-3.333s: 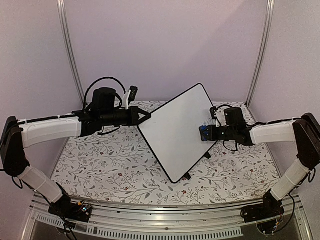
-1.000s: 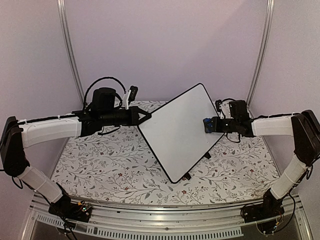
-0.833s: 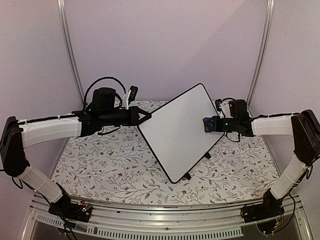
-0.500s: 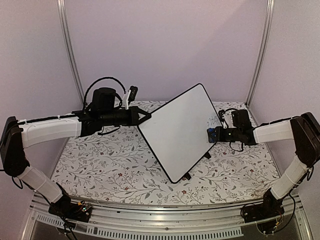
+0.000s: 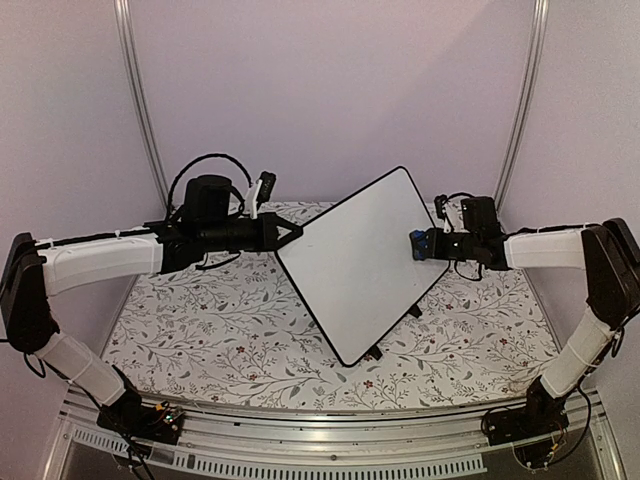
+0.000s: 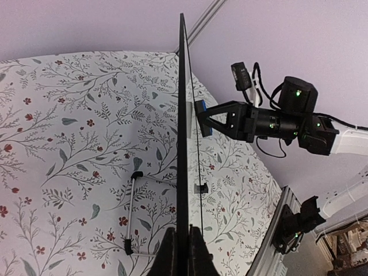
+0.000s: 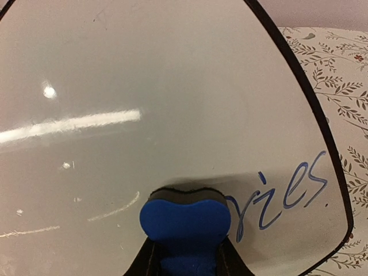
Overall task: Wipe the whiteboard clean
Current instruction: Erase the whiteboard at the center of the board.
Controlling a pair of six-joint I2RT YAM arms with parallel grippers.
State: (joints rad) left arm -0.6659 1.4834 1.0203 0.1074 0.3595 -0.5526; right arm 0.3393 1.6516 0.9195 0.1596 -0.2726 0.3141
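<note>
Entry: whiteboard [image 5: 355, 265], erasure judged mostly done.
Held tilted over the floral surface [image 5: 200, 330], its edge pinched by the left fingers [image 6: 168, 257]. The right fingers [image 7: 145, 260] clamped a blue eraser [image 7: 185, 218] against its face. Most looked clean; blue writing [image 7: 287, 190] near one corner was left to wipe.

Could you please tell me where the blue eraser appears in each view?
Top external: blue eraser right of centre, on the whiteboard near its right edge.
Left wrist: upper centre, just right of the edge-on board.
Right wrist: bottom centre, beside the blue writing.
Shared landmark: the whiteboard.
</note>
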